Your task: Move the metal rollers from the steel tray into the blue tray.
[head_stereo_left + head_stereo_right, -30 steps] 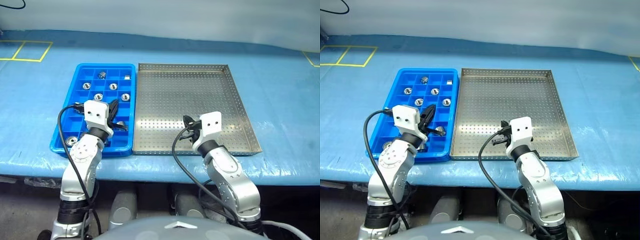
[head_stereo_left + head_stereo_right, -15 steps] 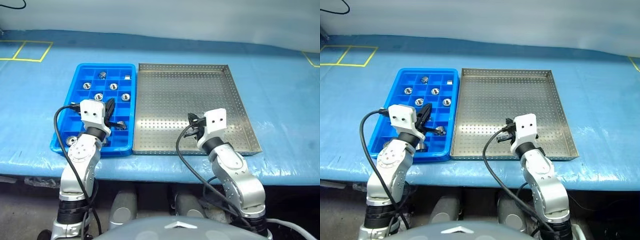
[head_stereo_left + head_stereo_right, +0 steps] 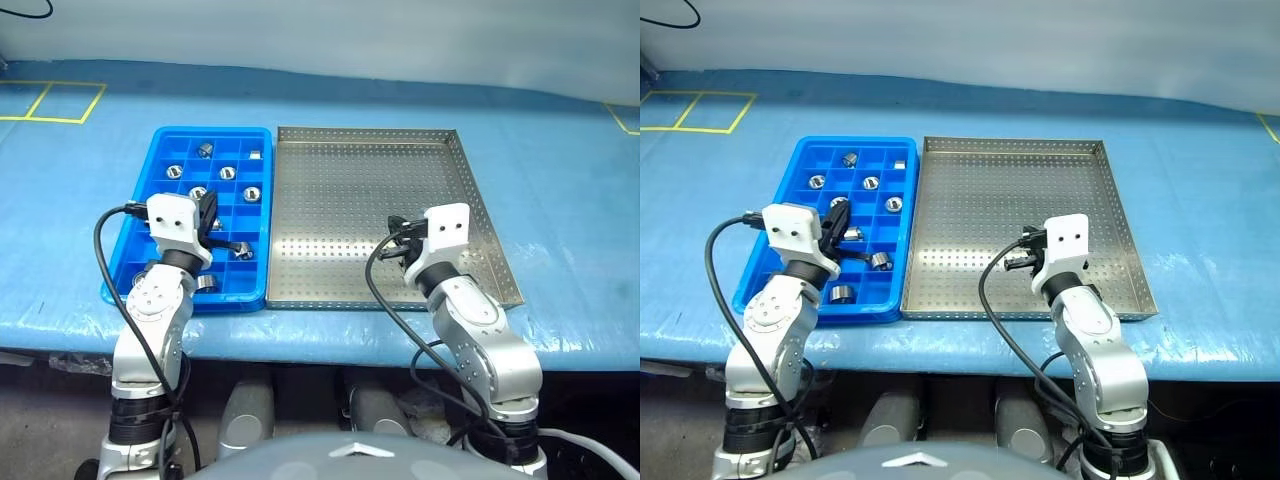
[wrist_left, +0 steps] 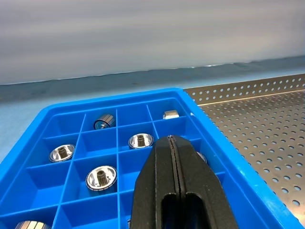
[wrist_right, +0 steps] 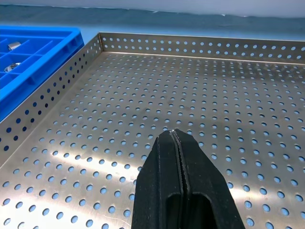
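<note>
The blue tray (image 3: 266,220) lies left of the steel tray (image 3: 350,190), their long sides touching. Several metal rollers rest in the blue tray's compartments, among them one at the far end (image 3: 204,150), one in the middle (image 3: 251,193) and one near the front (image 3: 205,283). The left wrist view shows them close up (image 4: 100,177). My left gripper (image 3: 209,200) hovers shut and empty over the blue tray's middle. My right gripper (image 3: 393,225) is shut with nothing in it, low over the steel tray's perforated floor (image 5: 143,86) at the near right.
Both trays sit on a table under a blue cover (image 3: 560,180), near its front edge (image 3: 330,345). Yellow tape marks lie at the far left (image 3: 50,100) and far right (image 3: 625,115). A black cable (image 3: 375,290) loops from each wrist.
My right gripper has moved to the right over the steel tray. The left arm has edged left, uncovering a roller near the blue tray's front. Both grippers stay shut.
</note>
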Motion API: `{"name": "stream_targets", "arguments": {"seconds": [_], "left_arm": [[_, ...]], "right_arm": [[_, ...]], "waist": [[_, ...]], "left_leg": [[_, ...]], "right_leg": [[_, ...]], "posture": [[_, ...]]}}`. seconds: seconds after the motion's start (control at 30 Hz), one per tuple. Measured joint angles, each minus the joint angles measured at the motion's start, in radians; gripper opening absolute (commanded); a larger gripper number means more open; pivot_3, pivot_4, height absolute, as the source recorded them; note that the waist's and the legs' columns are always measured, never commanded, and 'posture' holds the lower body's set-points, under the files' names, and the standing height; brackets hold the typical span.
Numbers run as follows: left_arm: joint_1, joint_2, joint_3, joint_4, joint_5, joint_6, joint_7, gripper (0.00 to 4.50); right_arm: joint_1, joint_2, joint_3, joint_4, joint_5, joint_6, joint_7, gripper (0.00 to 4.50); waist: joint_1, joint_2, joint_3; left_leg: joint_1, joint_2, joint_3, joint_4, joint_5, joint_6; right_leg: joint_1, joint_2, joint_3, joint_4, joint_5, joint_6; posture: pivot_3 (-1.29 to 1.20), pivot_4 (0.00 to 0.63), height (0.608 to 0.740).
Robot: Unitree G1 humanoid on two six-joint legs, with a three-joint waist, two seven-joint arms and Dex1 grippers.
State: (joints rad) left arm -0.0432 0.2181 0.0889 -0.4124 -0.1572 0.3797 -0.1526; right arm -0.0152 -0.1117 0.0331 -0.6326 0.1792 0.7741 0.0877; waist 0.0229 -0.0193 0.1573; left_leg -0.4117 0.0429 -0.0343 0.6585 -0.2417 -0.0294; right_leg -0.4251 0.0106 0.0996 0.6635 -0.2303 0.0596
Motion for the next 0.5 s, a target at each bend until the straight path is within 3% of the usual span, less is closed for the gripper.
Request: {"name": "stream_targets", "arguments": {"seconds": [0.5], "left_arm": [[0.012, -0.001, 0.001, 0.0, 0.0, 0.005, 0.001, 0.01]], "right_arm": [[0.002, 0.019, 0.039, 0.0, -0.002, -0.004, -0.001, 0.0]], "waist": [[0.0, 0.0, 0.0]], "left_leg": [[0.0, 0.0, 0.0, 0.0, 0.0, 0.0]], "right_leg": [[0.0, 0.0, 0.0, 0.0, 0.0, 0.0]], "posture": [[0.17, 0.15, 0.74]]}}
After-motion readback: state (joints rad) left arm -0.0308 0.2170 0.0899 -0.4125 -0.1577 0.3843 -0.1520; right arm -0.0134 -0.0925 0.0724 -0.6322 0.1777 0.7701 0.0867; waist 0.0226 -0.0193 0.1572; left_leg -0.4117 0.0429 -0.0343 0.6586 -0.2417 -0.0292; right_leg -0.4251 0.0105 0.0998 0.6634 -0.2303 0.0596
